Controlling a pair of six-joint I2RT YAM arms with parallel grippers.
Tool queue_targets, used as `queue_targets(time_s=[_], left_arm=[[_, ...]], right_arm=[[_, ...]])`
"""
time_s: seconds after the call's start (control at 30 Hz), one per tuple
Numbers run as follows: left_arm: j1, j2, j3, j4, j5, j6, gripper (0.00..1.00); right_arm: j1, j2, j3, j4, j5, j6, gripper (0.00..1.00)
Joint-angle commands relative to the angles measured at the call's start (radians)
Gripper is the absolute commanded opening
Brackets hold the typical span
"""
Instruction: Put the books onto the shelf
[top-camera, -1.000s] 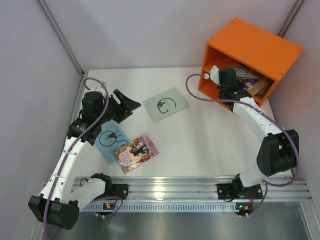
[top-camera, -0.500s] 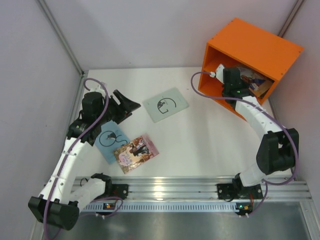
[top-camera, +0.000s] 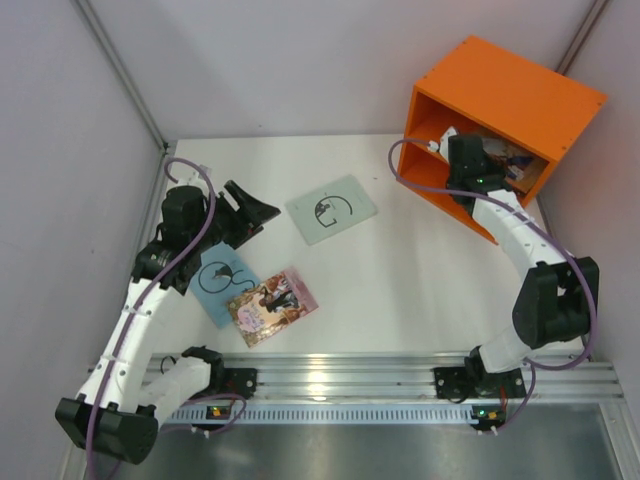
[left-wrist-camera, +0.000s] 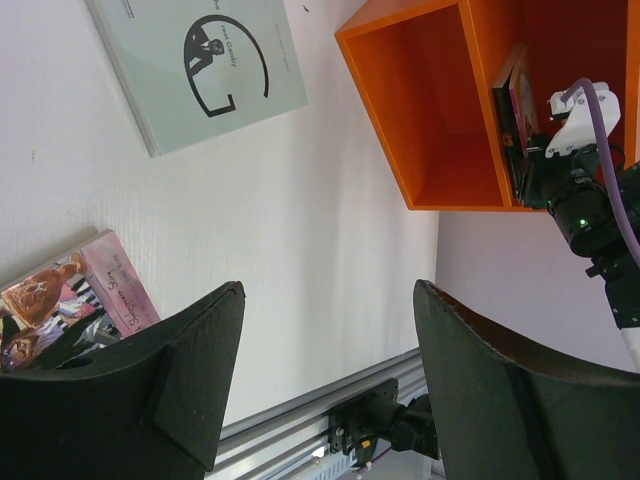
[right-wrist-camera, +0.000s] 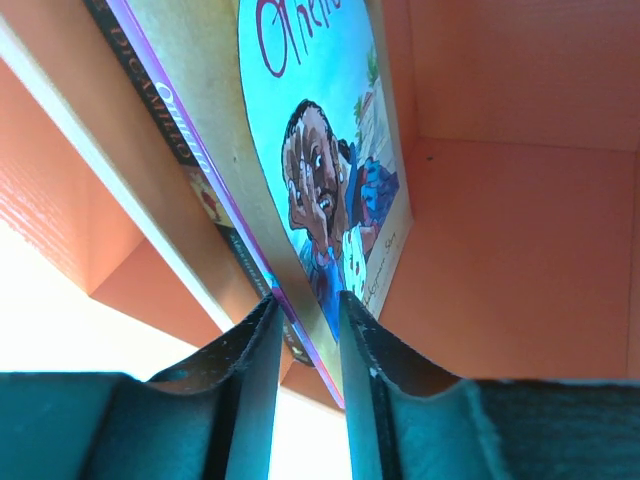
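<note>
The orange shelf (top-camera: 520, 90) stands at the back right, its open front facing the table. My right gripper (top-camera: 488, 160) reaches into it. In the right wrist view its jaws (right-wrist-camera: 308, 298) stand slightly apart, and the lower edge of an illustrated book (right-wrist-camera: 320, 170) slants loosely between them. A second book (right-wrist-camera: 170, 120) leans behind it. A pale green book (top-camera: 331, 209), a light blue book (top-camera: 222, 282) and a pink illustrated book (top-camera: 272, 305) lie flat on the table. My left gripper (top-camera: 265, 215) hovers open and empty left of the green book.
The table's near edge is an aluminium rail (top-camera: 380, 375) that carries both arm bases. Grey walls close in the left and back. The left wrist view shows the shelf's other compartment (left-wrist-camera: 440, 110) with nothing in it.
My right gripper has pushed deeper into the shelf with the illustrated book, and its jaws have eased apart. The left arm and the three books on the table have not moved.
</note>
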Motion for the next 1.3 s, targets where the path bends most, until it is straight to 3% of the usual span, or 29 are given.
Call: queue_targets(time_s=[0.0, 0.23, 0.9, 1.13, 1.27], left_arm=[[-0.001, -0.009, -0.003, 0.036, 0.001, 0.001, 0.73], [-0.001, -0.012, 0.009, 0.026, -0.011, 0.005, 0.73], [-0.001, -0.01, 0.003, 0.01, -0.025, 0.011, 0.73], [-0.001, -0.012, -0.014, 0.03, -0.005, 0.002, 0.72], [-0.001, -0.019, -0.022, 0.033, -0.009, -0.001, 0.72]], right_arm=[[-0.017, -0.032, 0.044, -0.023, 0.019, 0.043, 0.3], [-0.008, -0.072, 0.053, -0.075, -0.03, 0.087, 0.34], [-0.007, -0.038, 0.045, -0.036, -0.048, 0.09, 0.27], [0.039, -0.091, 0.041, -0.078, -0.208, 0.113, 0.32], [0.039, -0.048, 0.039, -0.066, -0.159, 0.092, 0.31]])
